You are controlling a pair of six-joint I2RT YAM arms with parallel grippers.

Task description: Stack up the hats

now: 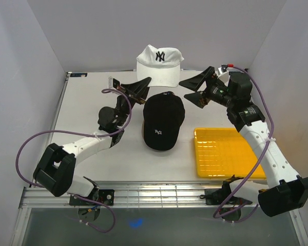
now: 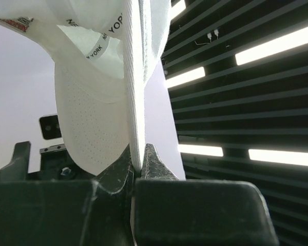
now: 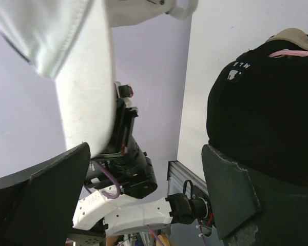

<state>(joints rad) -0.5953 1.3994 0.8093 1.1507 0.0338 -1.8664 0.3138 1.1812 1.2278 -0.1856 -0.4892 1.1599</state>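
A white cap with a dark logo hangs in the air at the back of the table. My left gripper is shut on the edge of its brim; the left wrist view shows the brim pinched between my fingertips. A black cap lies mid-table below it. In the right wrist view the black cap sits on a tan cap with a pink edge showing. My right gripper is open and empty beside the white cap's brim.
A yellow tray lies at the right, under my right arm. White walls close in the table at the back and both sides. The metal rail runs along the near edge.
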